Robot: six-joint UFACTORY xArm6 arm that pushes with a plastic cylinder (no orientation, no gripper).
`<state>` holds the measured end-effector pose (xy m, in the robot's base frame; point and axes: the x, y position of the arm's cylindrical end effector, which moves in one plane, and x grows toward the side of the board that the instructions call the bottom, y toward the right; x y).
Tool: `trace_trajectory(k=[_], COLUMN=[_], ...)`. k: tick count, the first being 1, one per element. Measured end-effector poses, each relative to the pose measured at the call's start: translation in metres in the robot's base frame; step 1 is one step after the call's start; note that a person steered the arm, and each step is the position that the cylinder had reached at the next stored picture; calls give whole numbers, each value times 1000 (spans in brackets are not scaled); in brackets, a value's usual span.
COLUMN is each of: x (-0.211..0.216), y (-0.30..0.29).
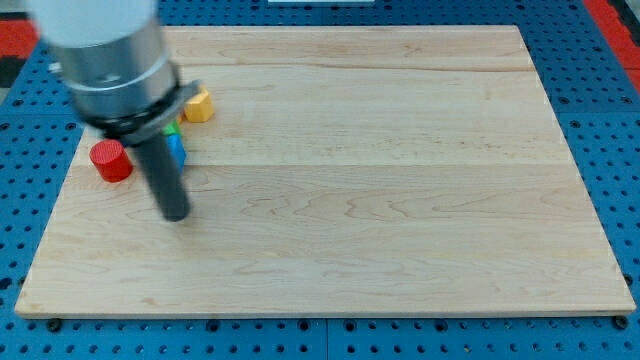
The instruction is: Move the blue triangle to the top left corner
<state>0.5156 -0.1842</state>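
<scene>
Tip (176, 214) down on wooden board (400, 200), no gripper to open or close.
Just below blue block (179, 150); red cylinder (110, 161) left, yellow block (198, 105) and green block (172, 129) above.

Obstacles cluster at the desk (400, 150) top left: red cylinder (110, 160), yellow block (199, 105), blue (178, 150) and green (172, 129) blocks.

The rod (160, 165) hides most of the blue block (179, 150) and green block (173, 128).
</scene>
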Motion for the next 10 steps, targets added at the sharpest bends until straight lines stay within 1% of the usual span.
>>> trace_trajectory(k=[1,2,3,4,5,6,7,8,9,10], x=[-15,-44,-62,-76,-97,-70,-35,-69,-90,-102], y=[-29,-26,13,70,82,75,28,25,65,71])
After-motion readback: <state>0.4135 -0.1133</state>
